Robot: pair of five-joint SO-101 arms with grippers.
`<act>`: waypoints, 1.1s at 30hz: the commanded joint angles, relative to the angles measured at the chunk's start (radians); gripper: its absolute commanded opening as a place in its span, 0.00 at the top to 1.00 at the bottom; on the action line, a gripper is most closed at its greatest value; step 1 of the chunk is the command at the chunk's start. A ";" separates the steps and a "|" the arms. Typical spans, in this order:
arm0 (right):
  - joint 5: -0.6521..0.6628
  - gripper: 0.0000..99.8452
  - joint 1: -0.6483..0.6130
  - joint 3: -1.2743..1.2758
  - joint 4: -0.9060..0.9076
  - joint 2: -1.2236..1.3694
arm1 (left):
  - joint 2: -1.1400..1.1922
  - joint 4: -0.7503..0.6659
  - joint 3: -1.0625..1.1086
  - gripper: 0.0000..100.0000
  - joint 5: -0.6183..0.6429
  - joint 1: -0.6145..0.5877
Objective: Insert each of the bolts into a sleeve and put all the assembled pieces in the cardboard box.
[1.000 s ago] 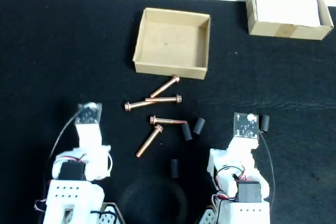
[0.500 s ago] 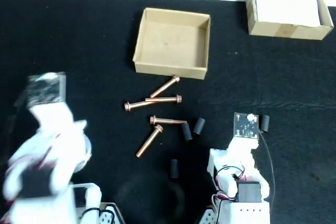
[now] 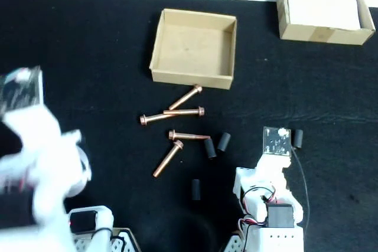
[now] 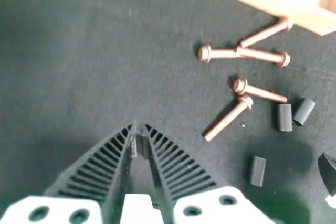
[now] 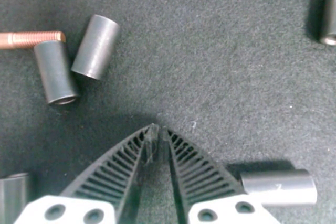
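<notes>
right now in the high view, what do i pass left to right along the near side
left arm → slanted bolt → lone sleeve → sleeve at a bolt's tip → tilted sleeve → right arm's wrist → last sleeve

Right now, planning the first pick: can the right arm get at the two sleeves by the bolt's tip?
Probably yes. The two sleeves lie on open cloth ahead of the right gripper with nothing between; its shut jaws must open first.
</notes>
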 commanded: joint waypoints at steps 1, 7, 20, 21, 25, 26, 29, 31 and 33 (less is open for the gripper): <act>0.002 0.99 -0.028 0.124 -0.002 -0.001 | 0.048 0.005 -0.022 0.99 0.081 0.021; -0.002 0.98 -0.074 -0.130 -0.058 -0.001 | 0.076 0.005 0.035 0.99 0.132 0.148; -0.005 0.83 0.027 -0.800 0.062 0.317 | 0.082 -0.002 0.096 0.76 0.133 0.289; 0.000 0.83 0.056 -0.855 0.102 0.409 | 0.094 -0.002 0.084 0.74 0.133 0.289; -0.002 0.83 0.136 -1.086 0.374 0.759 | 0.219 -0.002 0.021 0.71 0.158 0.286; -0.005 0.83 0.145 -1.136 0.438 0.829 | 0.262 -0.002 0.007 0.71 0.195 0.285; -0.005 0.83 0.165 -1.257 0.536 0.954 | 0.387 0.000 -0.045 0.71 0.322 0.289; -0.003 0.83 0.206 -1.274 0.533 0.937 | 0.453 0.000 -0.079 0.71 0.379 0.297; 0.002 0.83 0.285 -1.265 0.532 0.897 | 0.493 0.002 -0.096 0.71 0.391 0.317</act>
